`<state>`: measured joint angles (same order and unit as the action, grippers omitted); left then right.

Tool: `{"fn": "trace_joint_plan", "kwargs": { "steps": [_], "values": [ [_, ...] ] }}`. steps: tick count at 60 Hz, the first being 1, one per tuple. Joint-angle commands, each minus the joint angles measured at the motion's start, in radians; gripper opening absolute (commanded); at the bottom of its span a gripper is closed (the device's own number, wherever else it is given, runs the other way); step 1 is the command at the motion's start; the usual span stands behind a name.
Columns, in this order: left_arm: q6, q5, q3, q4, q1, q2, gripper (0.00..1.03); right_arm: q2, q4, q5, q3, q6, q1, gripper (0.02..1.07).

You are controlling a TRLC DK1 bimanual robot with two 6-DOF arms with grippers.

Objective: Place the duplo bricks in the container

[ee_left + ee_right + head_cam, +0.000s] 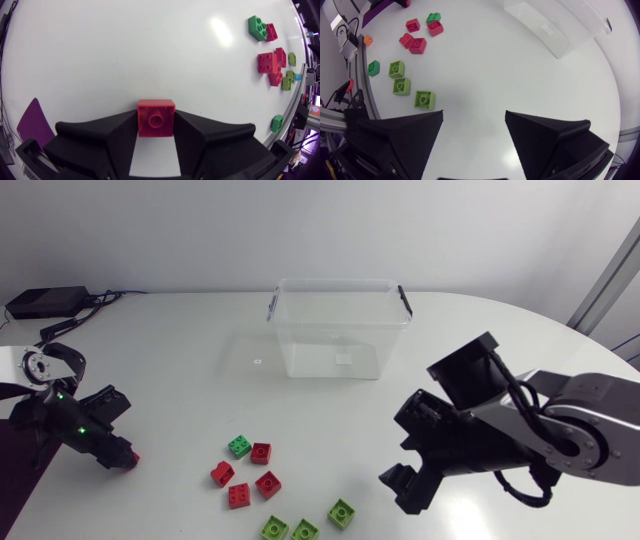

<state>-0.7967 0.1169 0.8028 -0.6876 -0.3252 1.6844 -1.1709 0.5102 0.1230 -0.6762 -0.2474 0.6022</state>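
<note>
The duplo bricks are small square blocks in red and green with round studs on top. One red brick (156, 117) sits clamped between the two fingers of the left gripper (156, 131), near the table's (180, 360) left edge; the face turned to the wrist camera shows a single round ring at its middle. Nine loose bricks (261, 452) lie in a scatter on the white table between the two arms: four red and one green bunched together, three green ones (305, 530) in a row nearer the front edge, and one more green one by that edge. The container (290, 330) is a clear, open-topped plastic box with dark clips at each end of its rim, standing at the far middle of the table; every brick in view lies outside it, well apart. The right gripper (474, 125) hangs over bare table beside the green row, fingers spread wide and holding no brick.
</note>
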Motion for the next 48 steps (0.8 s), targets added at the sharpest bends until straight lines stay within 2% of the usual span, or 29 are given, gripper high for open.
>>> {"fn": "trace_joint_plan", "kwargs": {
  "steps": [1,9,18,48],
  "values": [
    [-0.03,0.036,-0.005,-0.016,0.006,-0.063,0.35,-0.035,-0.004,-0.006,-0.023,0.054,0.057,0.88],
    [-0.019,0.098,0.044,-0.07,0.025,-0.114,0.35,-0.09,-0.004,-0.016,-0.045,0.115,0.12,0.88],
    [0.047,0.165,0.127,-0.135,0.092,-0.181,0.35,-0.128,-0.012,-0.029,-0.049,0.14,0.192,0.88],
    [0.266,0.224,0.38,-0.151,0.316,-0.229,0.35,-0.25,-0.019,-0.046,-0.086,0.142,0.315,0.88]
  ]
}}
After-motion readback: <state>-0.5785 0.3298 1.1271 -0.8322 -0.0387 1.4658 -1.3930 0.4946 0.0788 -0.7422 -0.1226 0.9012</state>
